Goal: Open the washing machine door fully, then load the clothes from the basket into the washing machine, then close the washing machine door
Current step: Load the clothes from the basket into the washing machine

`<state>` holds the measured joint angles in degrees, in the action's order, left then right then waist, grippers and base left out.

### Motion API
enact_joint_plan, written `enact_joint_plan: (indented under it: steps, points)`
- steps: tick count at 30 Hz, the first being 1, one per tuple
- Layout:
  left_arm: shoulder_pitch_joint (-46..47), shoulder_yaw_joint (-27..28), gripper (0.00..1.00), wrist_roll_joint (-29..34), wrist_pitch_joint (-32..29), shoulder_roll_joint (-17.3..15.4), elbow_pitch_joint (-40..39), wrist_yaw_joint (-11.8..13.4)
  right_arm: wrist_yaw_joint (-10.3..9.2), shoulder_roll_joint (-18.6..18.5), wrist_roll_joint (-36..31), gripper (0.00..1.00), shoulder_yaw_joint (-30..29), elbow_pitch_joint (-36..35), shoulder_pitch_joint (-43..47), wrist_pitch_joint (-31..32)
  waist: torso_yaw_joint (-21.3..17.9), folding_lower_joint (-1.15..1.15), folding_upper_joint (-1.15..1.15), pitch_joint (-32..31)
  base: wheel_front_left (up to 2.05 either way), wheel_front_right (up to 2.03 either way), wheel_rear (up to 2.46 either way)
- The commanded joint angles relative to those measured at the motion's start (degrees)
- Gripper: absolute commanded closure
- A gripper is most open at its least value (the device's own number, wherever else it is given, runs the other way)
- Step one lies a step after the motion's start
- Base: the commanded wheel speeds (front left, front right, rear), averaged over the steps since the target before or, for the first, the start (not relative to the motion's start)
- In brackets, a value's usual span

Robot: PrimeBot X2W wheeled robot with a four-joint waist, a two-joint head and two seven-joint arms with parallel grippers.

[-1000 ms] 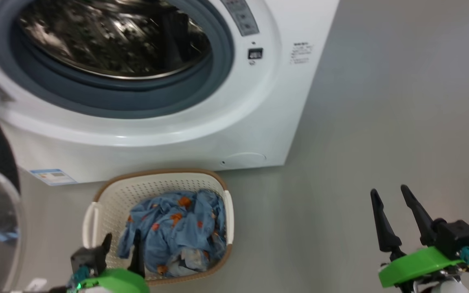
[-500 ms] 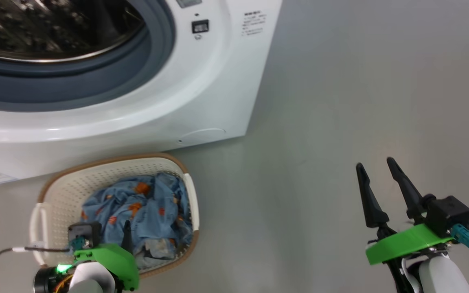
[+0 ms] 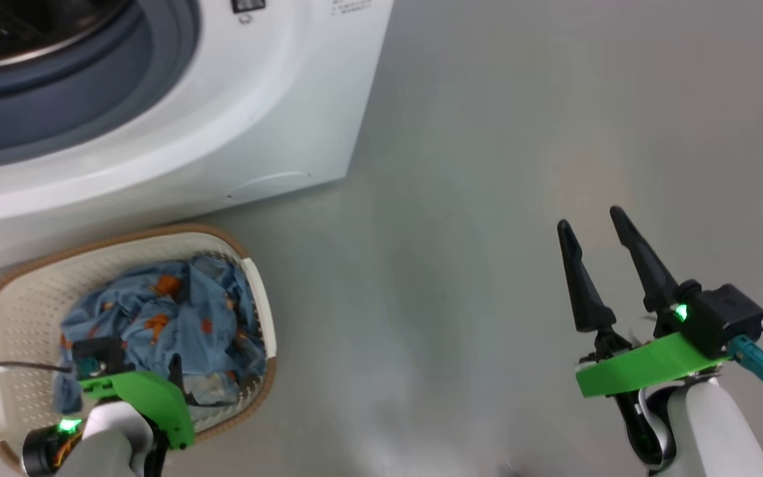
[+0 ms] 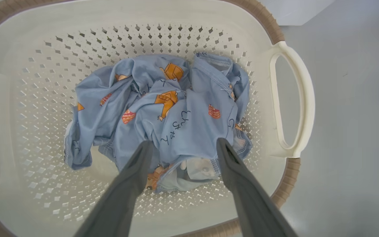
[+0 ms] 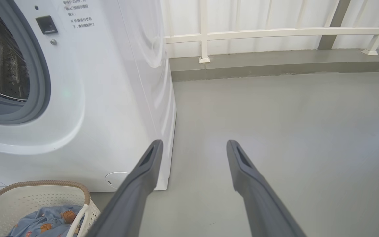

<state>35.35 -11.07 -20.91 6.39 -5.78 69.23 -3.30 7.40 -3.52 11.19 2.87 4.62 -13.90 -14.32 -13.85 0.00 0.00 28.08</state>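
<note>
The cream basket [image 3: 123, 237] [image 4: 143, 19] stands on the floor in front of the white washing machine [image 3: 222, 132] [image 5: 110, 82], whose drum mouth is uncovered. The light blue clothes [image 3: 156, 311] [image 4: 176, 108] [image 5: 44, 223] lie crumpled in the basket. My left gripper [image 4: 183, 142] points down into the basket, open, its fingertips [image 4: 146, 148] just over the near part of the fabric, gripping nothing. My right gripper [image 3: 590, 218] [image 5: 194, 141] hangs open over bare floor, well right of the basket. The washing machine door is out of view.
Grey floor [image 3: 487, 199] stretches to the right of the machine. In the right wrist view, a low kerb [image 5: 275, 65] and a white railing [image 5: 206, 33] close off the far side. A thin cable [image 3: 17, 366] runs from my left wrist across the basket's left handle.
The head camera has swung, so the machine and basket slid left and up in the picture. My left gripper has tipped down and come further in over the clothes. Both grippers stay open.
</note>
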Motion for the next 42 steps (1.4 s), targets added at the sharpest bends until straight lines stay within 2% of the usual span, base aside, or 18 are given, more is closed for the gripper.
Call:
enact_joint_plan:
  steps: [1,19,27,39,40,41,42]
  points:
    - [0.95,1.77,0.00,-0.67,-0.33,-2.17,0.32,-0.32,0.09,0.18,0.74,0.00,1.36,-1.88,-0.92,-0.68,-1.86,0.00,0.00,3.03,0.00,0.00,0.00]
    - [10.04,3.76,0.00,-4.56,-3.92,-4.65,3.68,-1.06,0.09,0.09,0.94,0.00,2.90,-5.68,-4.11,-0.68,-3.24,0.00,0.00,14.47,0.00,0.00,0.00]
    - [12.80,2.78,0.00,-4.32,-5.19,-5.84,4.05,-1.53,0.09,0.27,1.20,0.00,2.79,-6.62,-5.10,-0.68,-3.90,0.00,0.00,18.00,0.00,0.00,0.00]
    - [17.52,0.44,0.00,-2.97,-5.60,-6.40,4.35,-0.49,0.09,0.51,1.80,0.00,1.39,-8.74,-5.77,-0.68,-4.49,0.00,0.00,23.51,0.00,0.00,0.00]
    - [17.81,0.06,0.23,-2.67,-5.61,-6.40,4.37,-0.28,0.09,0.51,1.81,0.00,1.13,-8.93,-5.79,-0.68,-4.39,0.00,0.00,23.84,0.00,0.00,0.00]
    - [17.97,-0.33,0.63,-2.32,-5.39,-6.45,4.39,-0.02,0.09,0.52,1.79,0.00,0.94,-9.03,-5.80,-0.68,-4.33,0.00,0.00,23.99,0.00,0.00,0.00]
    - [18.03,-0.52,0.85,-2.23,-5.21,-6.41,4.42,0.12,0.09,0.52,1.78,0.00,0.77,-9.09,-5.80,-0.68,-4.26,0.00,0.00,24.12,0.00,0.00,0.00]
